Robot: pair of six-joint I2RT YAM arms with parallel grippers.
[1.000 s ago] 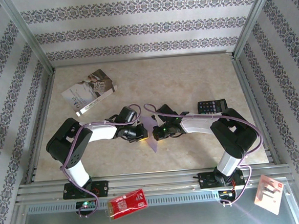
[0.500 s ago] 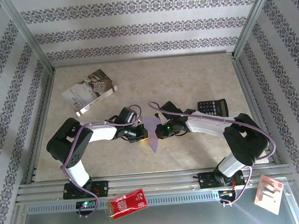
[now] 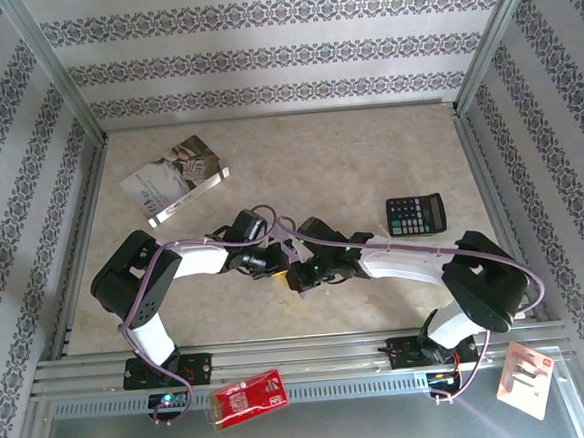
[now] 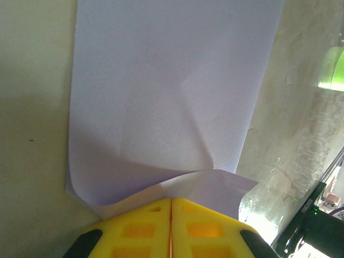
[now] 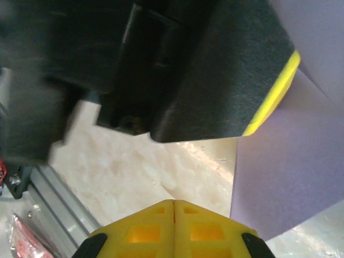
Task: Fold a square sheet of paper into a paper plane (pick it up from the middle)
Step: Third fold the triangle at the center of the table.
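A pale lilac square sheet of paper (image 4: 172, 107) lies on the beige table (image 3: 348, 165), near the middle and toward the near side, between the two arms. It lies mostly flat, with a faint crease rising through its centre. Its nearest edge curls up off the surface.

The left gripper (image 4: 171, 226) has its yellow fingers pressed together on that curled edge and appears to pinch it. The right gripper (image 5: 173, 220) is clenched too, with nothing between its fingers. It sits just beside the paper's edge and just above the left gripper's dark body.

The main risk is how crowded the grippers are. They nearly touch, so a small sideways move could knock one into the other. A push from the right gripper against paper held at a single edge could drag it, wrinkle it, or set a crooked crease. The thin sheet could also slip free or tear at the pinch.

Open table stretches beyond the paper toward the far wall. A black calculator (image 3: 415, 213) sits to the right, near the right arm but apart from the paper. A printed booklet (image 3: 174, 179) lies well away at the far left. The metal rail at the near edge is close behind the grippers, with a red packet (image 3: 248, 396) on it.
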